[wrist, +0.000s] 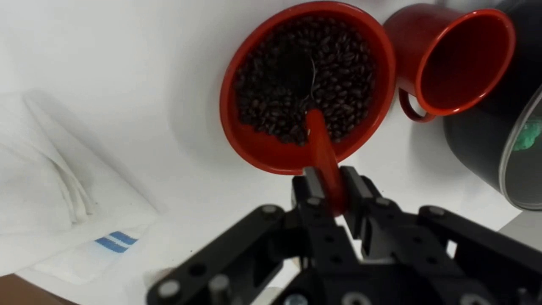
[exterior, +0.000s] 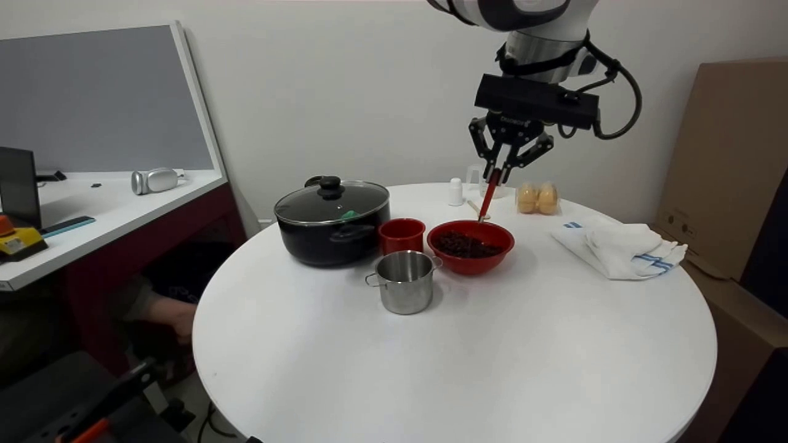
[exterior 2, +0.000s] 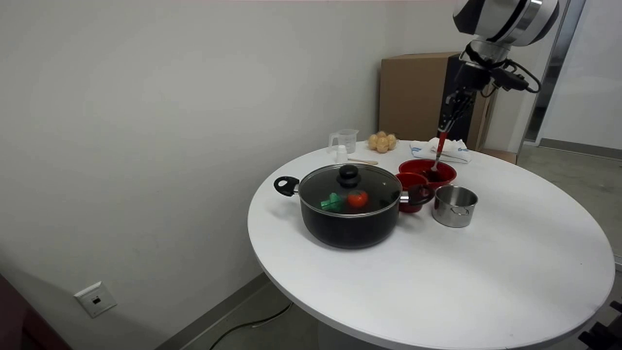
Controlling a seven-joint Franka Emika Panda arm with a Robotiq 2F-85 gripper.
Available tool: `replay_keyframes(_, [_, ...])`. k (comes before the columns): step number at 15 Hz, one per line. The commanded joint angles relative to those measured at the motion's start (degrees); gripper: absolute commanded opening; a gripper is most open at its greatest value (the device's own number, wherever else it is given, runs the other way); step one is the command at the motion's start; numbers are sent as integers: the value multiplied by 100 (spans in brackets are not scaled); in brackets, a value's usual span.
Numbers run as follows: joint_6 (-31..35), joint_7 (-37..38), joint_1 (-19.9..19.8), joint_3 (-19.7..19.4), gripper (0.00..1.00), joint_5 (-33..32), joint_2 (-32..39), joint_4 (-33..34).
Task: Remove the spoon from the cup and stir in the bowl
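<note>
Prob. stir step: end effector (wrist: 331, 180) clamped tight on spoon (wrist: 318, 127), head in/over bowl (wrist: 271, 150) (unclear), cup (wrist: 455, 63) at bowl's 3 o'clock (wrist view); next: circle w/o rim hits.

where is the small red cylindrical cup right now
At upper right in the wrist view, the small red cylindrical cup stands between the wide round red bowl and the black lidded pot.

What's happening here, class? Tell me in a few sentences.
A robot's gripper is shut on a red-handled spoon, whose head is down in a bowl of dark beans. The red cup stands beside the bowl with no spoon in it. Stirring looks like the job at hand.
</note>
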Motion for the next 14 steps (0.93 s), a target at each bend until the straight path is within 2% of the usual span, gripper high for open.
replay_keyframes(1, [-23, -28, 181, 116, 4, -108, -159, -187])
replay_keyframes(8, [-36, 67, 511, 290, 4, -93, -84, -12])
replay_keyframes(14, [-64, 113, 475, 227, 4, -86, 41, 295])
